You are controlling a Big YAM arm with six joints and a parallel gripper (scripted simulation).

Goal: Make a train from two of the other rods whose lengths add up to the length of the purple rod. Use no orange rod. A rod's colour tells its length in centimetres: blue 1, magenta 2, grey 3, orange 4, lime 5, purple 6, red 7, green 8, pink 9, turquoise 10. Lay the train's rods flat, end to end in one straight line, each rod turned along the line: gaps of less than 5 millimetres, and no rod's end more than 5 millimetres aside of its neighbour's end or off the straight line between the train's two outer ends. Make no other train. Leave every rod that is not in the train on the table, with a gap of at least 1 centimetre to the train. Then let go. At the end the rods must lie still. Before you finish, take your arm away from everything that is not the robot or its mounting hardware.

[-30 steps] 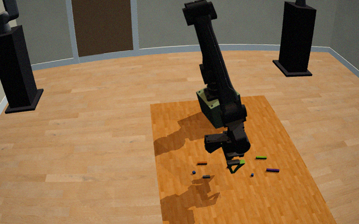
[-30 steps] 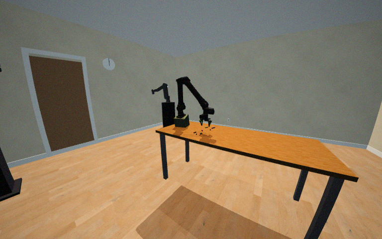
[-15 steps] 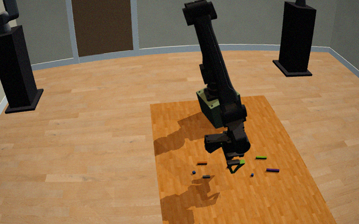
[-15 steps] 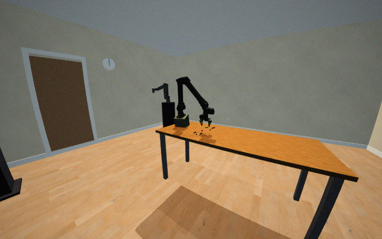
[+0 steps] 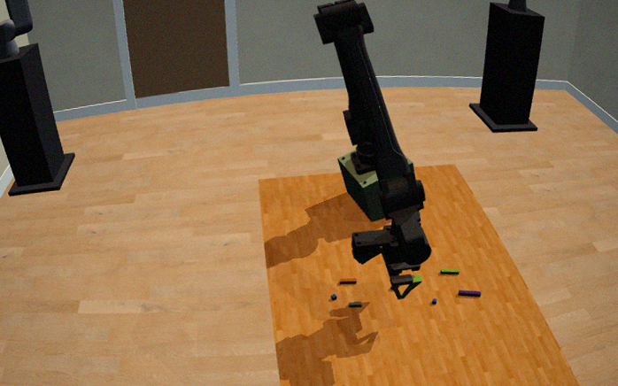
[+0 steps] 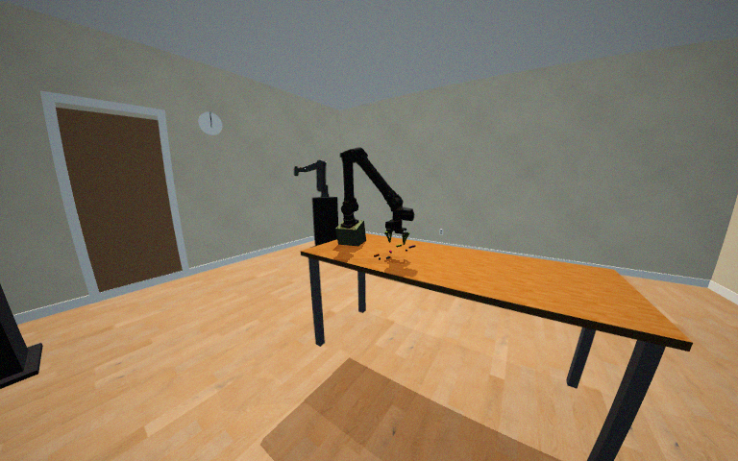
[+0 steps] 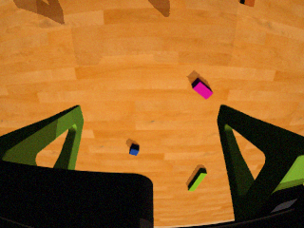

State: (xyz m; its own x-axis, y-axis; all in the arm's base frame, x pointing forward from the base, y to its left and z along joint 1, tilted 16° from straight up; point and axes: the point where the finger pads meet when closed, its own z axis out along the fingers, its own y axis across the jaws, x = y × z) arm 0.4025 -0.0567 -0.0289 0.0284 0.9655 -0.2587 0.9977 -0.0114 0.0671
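My gripper (image 6: pixel 397 243) (image 7: pixel 150 112) is open and empty above the table. A magenta rod (image 7: pixel 203 90) lies below, near one finger in the wrist view; the gripper mostly hides it in the top view. A lime rod (image 5: pixel 449 271) (image 7: pixel 198 180), a blue rod (image 5: pixel 434 301) (image 7: pixel 134 150) and the purple rod (image 5: pixel 469 292) lie apart on the right. The purple rod is out of sight in the wrist view. A grey rod (image 5: pixel 355 305), a second blue rod (image 5: pixel 333 296) and an orange rod (image 5: pixel 347 280) lie apart on the left. No rods touch.
The wooden table (image 5: pixel 430 358) (image 6: pixel 517 277) carries the arm's green base block (image 5: pixel 365 195) (image 6: pixel 351 235) behind the rods. The table's left edge is nearest the left blue rod. Two black pedestals (image 5: pixel 23 123) (image 5: pixel 510 63) with arms stand away from the table.
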